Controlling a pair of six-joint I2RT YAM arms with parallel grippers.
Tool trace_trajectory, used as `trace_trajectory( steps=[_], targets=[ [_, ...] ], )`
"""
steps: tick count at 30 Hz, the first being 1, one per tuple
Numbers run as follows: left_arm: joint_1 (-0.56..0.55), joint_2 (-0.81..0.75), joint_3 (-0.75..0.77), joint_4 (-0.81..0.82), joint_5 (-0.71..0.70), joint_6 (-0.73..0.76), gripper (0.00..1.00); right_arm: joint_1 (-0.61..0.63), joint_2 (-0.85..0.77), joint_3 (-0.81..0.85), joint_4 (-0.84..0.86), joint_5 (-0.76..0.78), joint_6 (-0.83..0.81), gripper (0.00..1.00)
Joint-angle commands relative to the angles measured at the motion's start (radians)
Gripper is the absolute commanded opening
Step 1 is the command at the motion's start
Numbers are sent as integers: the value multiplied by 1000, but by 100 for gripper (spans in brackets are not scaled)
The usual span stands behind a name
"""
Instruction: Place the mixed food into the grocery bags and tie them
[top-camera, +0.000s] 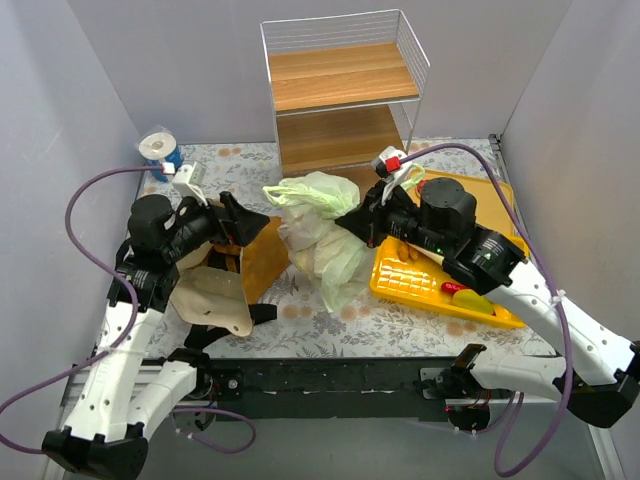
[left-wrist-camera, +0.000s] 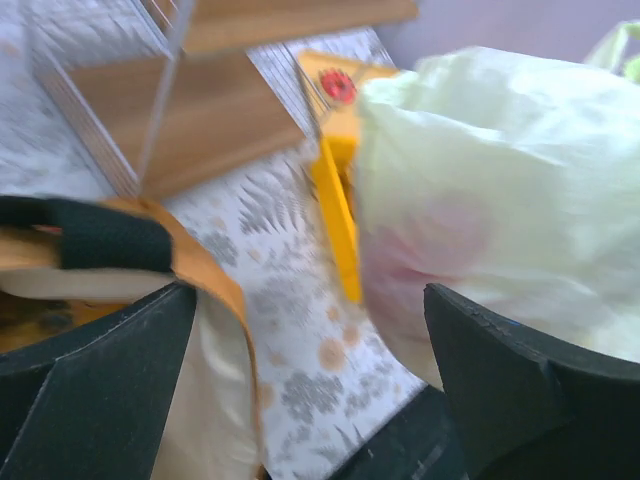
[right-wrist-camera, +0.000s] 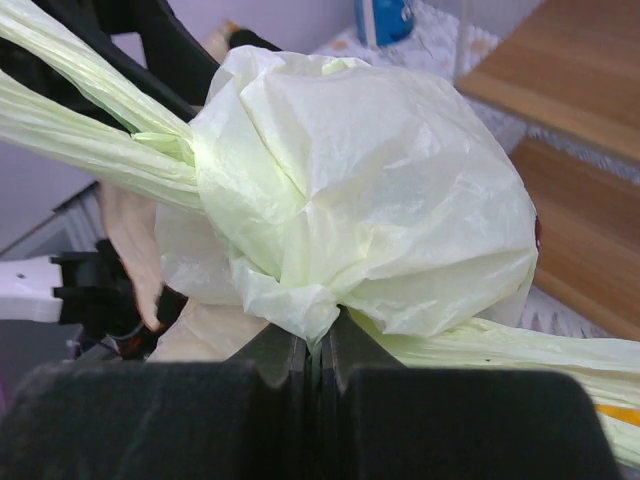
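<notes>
The pale-green plastic grocery bag (top-camera: 322, 232) hangs bunched above the middle of the table, with something pinkish showing faintly through its side (left-wrist-camera: 440, 240). My right gripper (right-wrist-camera: 320, 345) is shut on a pinched fold of this bag (right-wrist-camera: 370, 190), and the bag's handles (right-wrist-camera: 90, 130) stretch off to the left and right. My left gripper (left-wrist-camera: 310, 370) stands wide open between the green bag and the brown bag (left-wrist-camera: 215, 285), holding nothing. The brown, cream-lined bag (top-camera: 222, 285) lies open at the left. A red and a yellow piece of food (top-camera: 462, 293) lie on the yellow tray.
The yellow tray (top-camera: 430, 285) sits right of the green bag, with a red-topped round piece (left-wrist-camera: 338, 85) on it. A wire shelf with wooden boards (top-camera: 345, 90) stands at the back. A white roll and a blue object (top-camera: 160, 150) are at the back left.
</notes>
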Motion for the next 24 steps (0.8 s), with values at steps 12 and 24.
trace_trajectory(
  steps=[12,24],
  targets=[
    [3,-158,187,-244,-777,65,98,355,172,245,359,79,-60,1],
    [3,-190,88,-522,-774,-10,94,429,181,221,424,322,-80,1]
  ],
)
